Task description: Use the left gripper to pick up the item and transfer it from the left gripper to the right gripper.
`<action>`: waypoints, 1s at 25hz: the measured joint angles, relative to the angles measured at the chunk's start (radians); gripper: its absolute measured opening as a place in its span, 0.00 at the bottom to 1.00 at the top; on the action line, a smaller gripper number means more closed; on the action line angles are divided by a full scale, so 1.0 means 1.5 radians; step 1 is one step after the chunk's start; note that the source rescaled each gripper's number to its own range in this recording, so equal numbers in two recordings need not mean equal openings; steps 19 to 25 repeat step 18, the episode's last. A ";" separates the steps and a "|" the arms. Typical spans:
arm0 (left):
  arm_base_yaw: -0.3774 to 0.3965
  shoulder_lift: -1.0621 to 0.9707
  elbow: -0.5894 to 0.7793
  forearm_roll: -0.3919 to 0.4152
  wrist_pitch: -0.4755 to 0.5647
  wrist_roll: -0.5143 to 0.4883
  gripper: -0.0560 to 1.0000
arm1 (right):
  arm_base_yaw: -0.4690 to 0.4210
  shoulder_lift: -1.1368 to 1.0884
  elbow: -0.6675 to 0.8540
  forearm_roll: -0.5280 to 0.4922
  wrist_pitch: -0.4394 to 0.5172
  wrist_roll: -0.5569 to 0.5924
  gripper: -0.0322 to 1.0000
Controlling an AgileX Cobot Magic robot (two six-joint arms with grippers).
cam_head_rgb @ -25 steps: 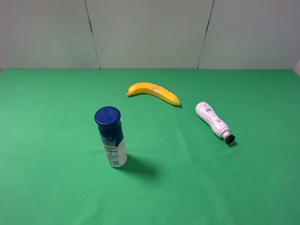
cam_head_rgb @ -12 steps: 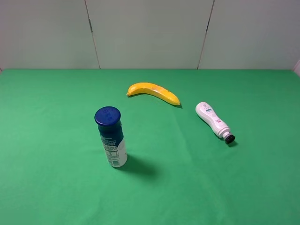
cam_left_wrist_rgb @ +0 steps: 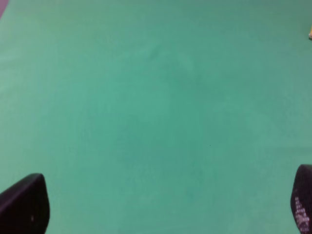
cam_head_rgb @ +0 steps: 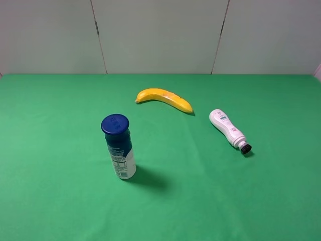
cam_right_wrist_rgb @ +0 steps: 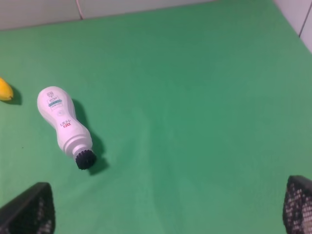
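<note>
The item, a slim white bottle with a small black cap, lies on its side on the green cloth at the right of the exterior high view, cap toward the front. It also shows in the right wrist view. Neither arm shows in the exterior high view. My left gripper is open over bare green cloth, only its dark fingertips in view. My right gripper is open and empty, its fingertips wide apart, the bottle lying ahead of it and apart.
A blue-capped bottle stands upright at centre left. A yellow banana lies behind the middle; its tip shows in the right wrist view. A grey panelled wall closes the far edge of the cloth.
</note>
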 joint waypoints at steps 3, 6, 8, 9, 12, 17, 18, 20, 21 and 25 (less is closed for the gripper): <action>0.000 0.000 0.000 0.000 0.000 0.000 1.00 | 0.000 0.000 0.000 0.000 0.000 0.000 1.00; 0.000 0.000 0.000 0.000 0.000 0.000 1.00 | 0.000 0.000 0.000 0.000 0.000 0.000 1.00; 0.000 0.000 0.000 0.000 0.000 0.000 1.00 | 0.000 0.000 0.000 0.000 0.000 0.000 1.00; 0.000 0.000 0.000 0.000 0.000 0.000 1.00 | 0.000 0.000 0.000 0.000 0.000 0.000 1.00; 0.000 0.000 0.000 0.000 0.000 0.000 1.00 | 0.000 0.000 0.000 0.000 0.000 0.000 1.00; 0.000 0.000 0.000 0.000 0.000 0.000 1.00 | 0.000 0.000 0.000 0.000 0.000 0.000 1.00; 0.000 0.000 0.000 0.000 0.000 0.000 1.00 | 0.000 0.000 0.000 0.000 0.000 0.000 1.00; 0.000 0.000 0.000 0.000 0.000 0.000 1.00 | 0.000 0.000 0.000 0.000 0.000 0.000 1.00; 0.000 0.000 0.000 0.000 0.000 0.000 1.00 | 0.000 0.000 0.000 0.000 0.000 0.000 1.00; 0.000 0.000 0.000 0.000 0.000 0.000 1.00 | 0.000 0.000 0.000 0.000 0.000 0.000 1.00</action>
